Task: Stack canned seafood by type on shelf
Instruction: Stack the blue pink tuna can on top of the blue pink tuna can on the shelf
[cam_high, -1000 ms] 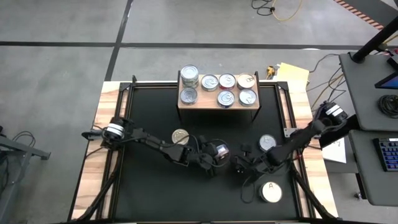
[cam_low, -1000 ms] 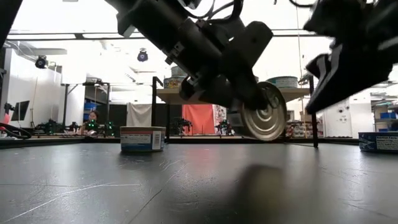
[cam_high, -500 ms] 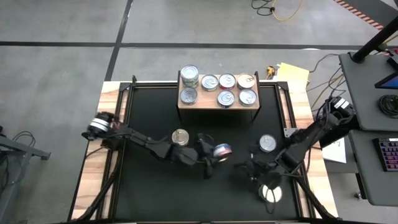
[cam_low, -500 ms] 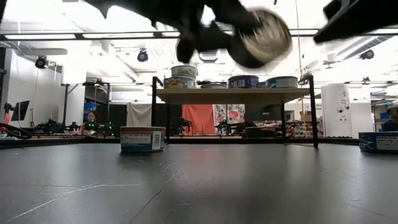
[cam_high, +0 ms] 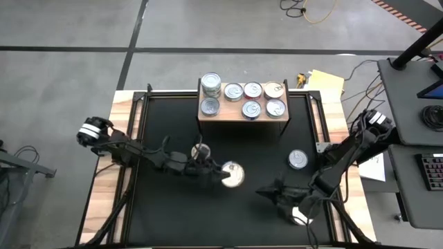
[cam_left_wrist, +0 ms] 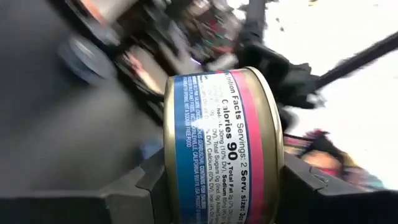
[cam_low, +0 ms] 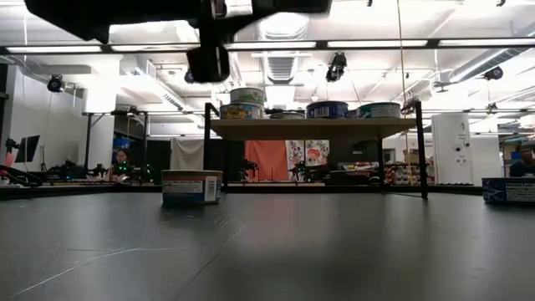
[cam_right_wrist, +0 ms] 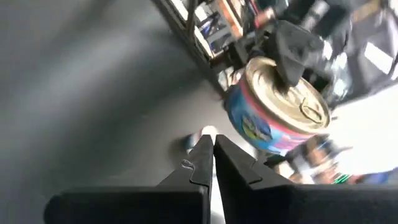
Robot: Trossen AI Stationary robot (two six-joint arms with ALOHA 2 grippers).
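Observation:
My left gripper (cam_high: 225, 174) is above the middle of the black table, shut on a tin (cam_high: 232, 174) with a pale gold top and a blue and pink label (cam_left_wrist: 221, 149). My right gripper (cam_high: 266, 191) is shut and empty; it is to the tin's right, pointing left. The right arm covers part of the white-topped tin (cam_high: 300, 216). Two silver-topped tins (cam_high: 297, 159) (cam_high: 201, 150) stand on the table. Several tins, one pair stacked (cam_high: 211, 84), stand on the wooden shelf (cam_high: 229, 113) at the far edge. My left gripper pinches the tin by its two flat ends, one finger (cam_left_wrist: 146, 183) on one end and the other finger (cam_left_wrist: 305, 183) on the opposite end, with the label wall (cam_left_wrist: 217, 124) between them. One finger lies on the lid (cam_right_wrist: 287, 62). The tin is lifted clear of the table.
The low view shows a blue-labelled tin (cam_low: 191, 186) standing on the table and another (cam_low: 510, 191) at the right edge, with the shelf (cam_low: 313, 127) on dark legs behind. Light wood borders (cam_high: 118, 173) run along the table's sides. Cables and a desk lie to the right.
My left gripper has risen with the tin, out of the top of the low view, and drawn a little toward the table's left and near edge. The tin has turned from on edge to lid up. My right gripper has also risen, and its arm has swung toward the near edge, over the white-topped tin.

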